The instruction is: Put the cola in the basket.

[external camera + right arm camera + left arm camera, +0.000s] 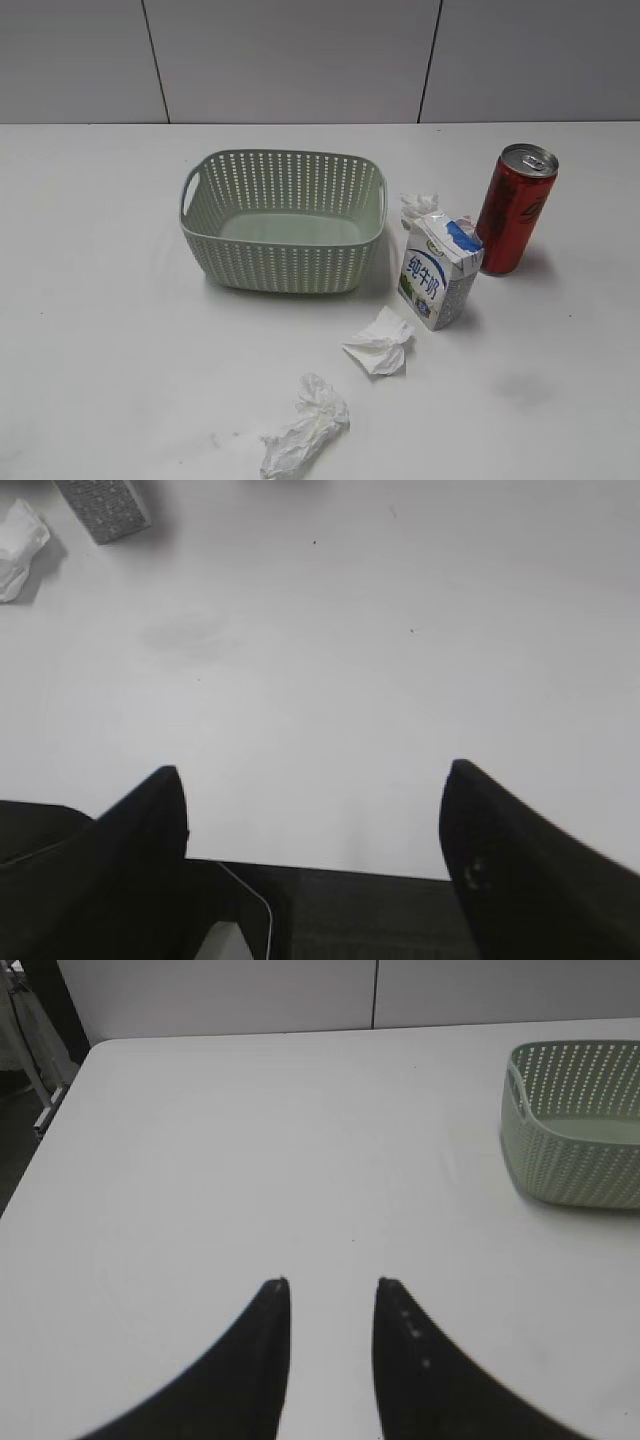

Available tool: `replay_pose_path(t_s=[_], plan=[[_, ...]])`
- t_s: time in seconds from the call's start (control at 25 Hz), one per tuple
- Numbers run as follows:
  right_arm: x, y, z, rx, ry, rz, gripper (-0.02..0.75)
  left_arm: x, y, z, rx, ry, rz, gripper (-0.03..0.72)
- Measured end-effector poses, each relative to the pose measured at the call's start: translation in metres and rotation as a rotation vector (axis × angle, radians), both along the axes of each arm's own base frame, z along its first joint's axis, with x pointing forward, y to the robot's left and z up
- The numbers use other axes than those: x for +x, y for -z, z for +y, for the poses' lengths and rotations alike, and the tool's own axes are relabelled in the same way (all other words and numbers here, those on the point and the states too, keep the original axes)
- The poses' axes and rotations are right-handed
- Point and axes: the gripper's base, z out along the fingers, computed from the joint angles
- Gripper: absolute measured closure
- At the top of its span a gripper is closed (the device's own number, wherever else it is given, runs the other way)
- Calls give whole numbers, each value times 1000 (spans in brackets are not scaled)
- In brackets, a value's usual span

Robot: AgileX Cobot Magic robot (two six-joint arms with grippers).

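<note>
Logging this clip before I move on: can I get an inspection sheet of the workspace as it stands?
Surface: white table, faint smudge near the front right.
Job's things: cola upright, right of the basket; basket holds nothing.
Clutter: milk carton between them; three crumpled tissues.
Grippers: left claw and right claw open, holding nothing.
Cables: thin cable at the right wrist view's bottom edge.
Surroundings: grey panelled wall.
</note>
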Motion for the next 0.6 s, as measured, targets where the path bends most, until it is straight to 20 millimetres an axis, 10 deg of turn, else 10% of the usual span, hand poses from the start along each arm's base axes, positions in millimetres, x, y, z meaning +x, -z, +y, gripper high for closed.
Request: replay_pose_path(t_s=[0.6], plan=[[134, -16, 20, -1, -5, 186, 146, 0, 0, 0, 0, 0, 0, 459]])
